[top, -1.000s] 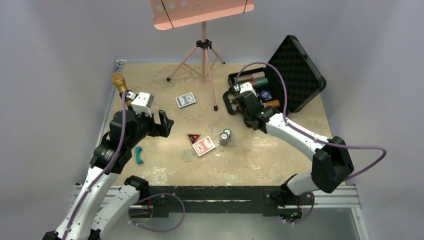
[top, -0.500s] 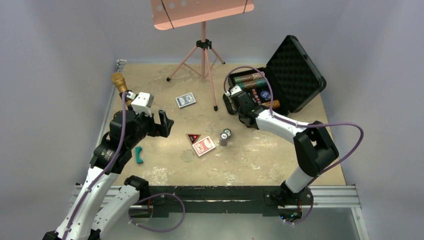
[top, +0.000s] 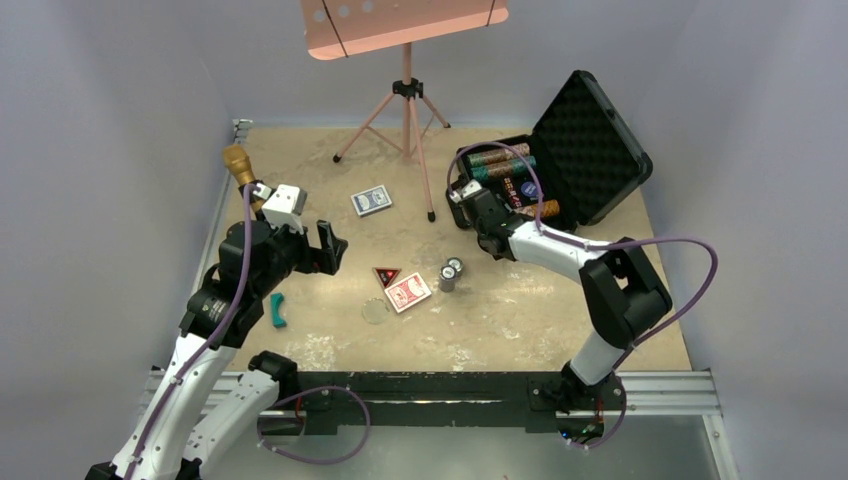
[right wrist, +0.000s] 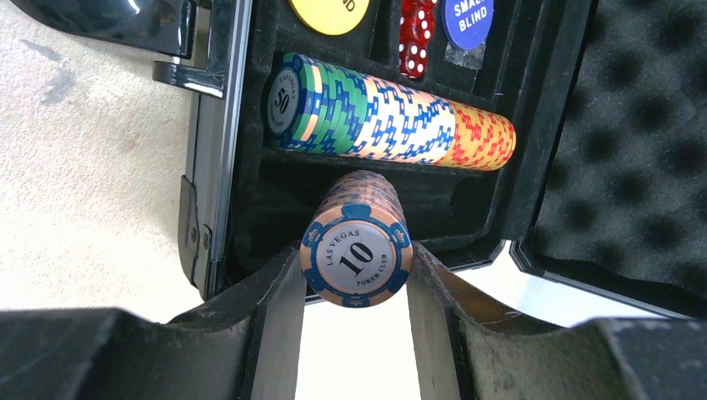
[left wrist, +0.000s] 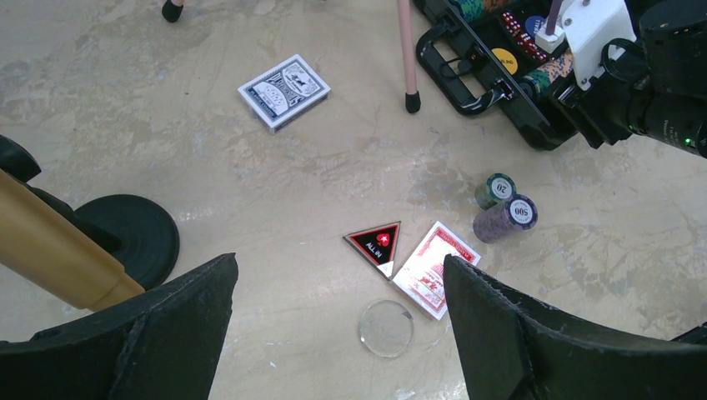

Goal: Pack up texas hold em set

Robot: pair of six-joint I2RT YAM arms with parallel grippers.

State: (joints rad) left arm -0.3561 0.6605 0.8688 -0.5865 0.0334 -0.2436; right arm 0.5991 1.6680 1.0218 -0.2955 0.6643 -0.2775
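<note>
Tan, scuffed tabletop [top: 520,320], grey walls on three sides.

Entry 1: black case [top: 590,130], upper right of the top view, open, with the foam-lined lid propped back. Already stowed: row of striped chips [right wrist: 392,117], red dice [right wrist: 414,37], yellow disc [right wrist: 329,12] and blue disc [right wrist: 468,17] in the small compartments.

Entry 2: stack of chips marked 10 [right wrist: 357,250], pinched between the fingers of the right gripper [right wrist: 355,271], which is part closed on it. Poised at the handle-side edge of the case, over a dark groove beside the filled row. Judged mid-delivery, not yet laid in.

Entry 3, not yet packed, centre of the table:
- two short chip stacks [top: 451,273]
- red deck [top: 408,292], just beside the triangular button [top: 386,276]
- clear disc [top: 376,311], just below the red deck
- blue deck [top: 371,201], farther up, near a leg of the music stand [top: 405,100]

Entry 4: left gripper [left wrist: 339,267], spread wide, holding nothing, hovering left of the loose pieces.

Progress judged at roughly half. Outstanding: loose items above, then shutting of the lid.

Not of the set: gold microphone [top: 238,163], teal piece [top: 277,310].
</note>
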